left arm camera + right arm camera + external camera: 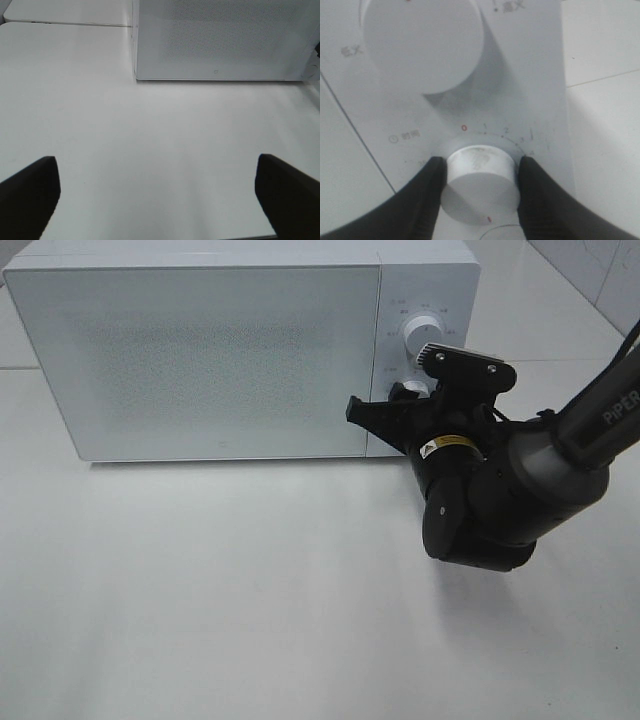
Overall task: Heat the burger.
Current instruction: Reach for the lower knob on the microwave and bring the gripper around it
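The burger is out of view in every frame. The white microwave stands at the back of the table with its door shut. My right gripper is at the control panel, shut on the lower knob, one black finger on each side of it. This knob's red mark points away from the 0 on its dial. The larger upper knob is untouched. My left gripper is open over bare table, with nothing between its fingers, facing the microwave from some way off.
The right arm hangs over the table in front of the microwave's right end. A white table surface stretches in front of the microwave. Floor tiles show to the right.
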